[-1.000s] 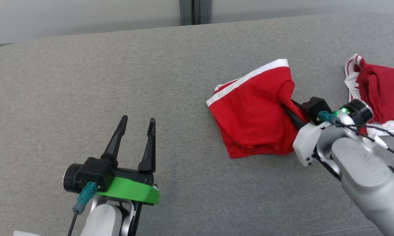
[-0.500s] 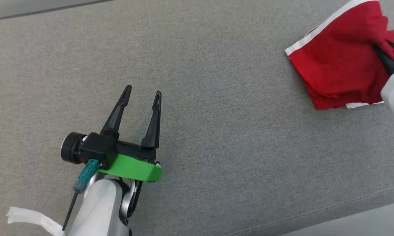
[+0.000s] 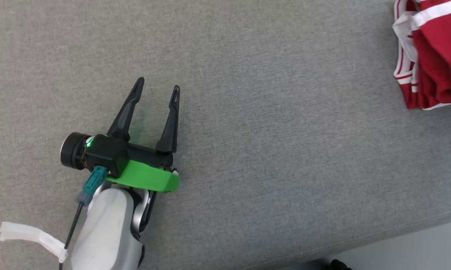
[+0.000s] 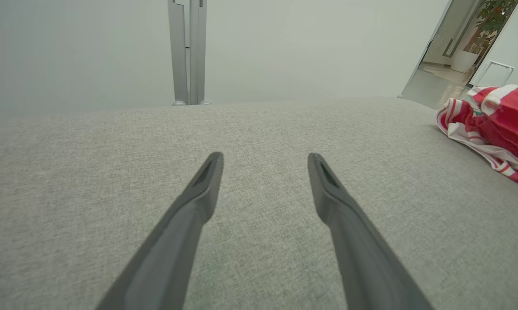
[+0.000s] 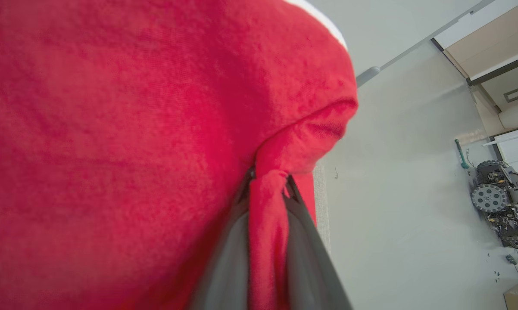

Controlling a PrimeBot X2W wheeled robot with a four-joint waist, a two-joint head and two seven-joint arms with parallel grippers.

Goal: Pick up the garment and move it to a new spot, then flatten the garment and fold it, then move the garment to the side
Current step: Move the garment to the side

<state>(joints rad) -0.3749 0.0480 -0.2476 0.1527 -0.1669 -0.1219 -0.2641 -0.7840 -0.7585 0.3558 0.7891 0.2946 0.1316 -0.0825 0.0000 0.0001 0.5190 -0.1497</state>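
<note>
The garment (image 3: 441, 48) is red with a white band and lies cut off at the top right edge of the head view. It rests against a second red cloth with white striped trim (image 3: 402, 63). My right gripper (image 5: 268, 183) is shut on a bunched fold of the red garment (image 5: 112, 129), which fills most of the right wrist view. Well to the left, my left gripper (image 3: 157, 85) is open over bare grey cushion, holding nothing. The left wrist view has its fingers (image 4: 201, 193) spread apart, with the red and white cloths (image 4: 498, 116) far right.
The work surface is a wide grey fabric cushion (image 3: 266, 131) whose front edge (image 3: 398, 232) runs along the lower right, with pale floor beyond. A white strip (image 3: 30, 236) hangs by my left forearm. A wheeled machine (image 5: 498, 202) stands on the floor.
The head camera has swung, shifting the whole picture. My right arm has carried the garment rightward, up against the striped cloth, and has left the head view. The left gripper stays open.
</note>
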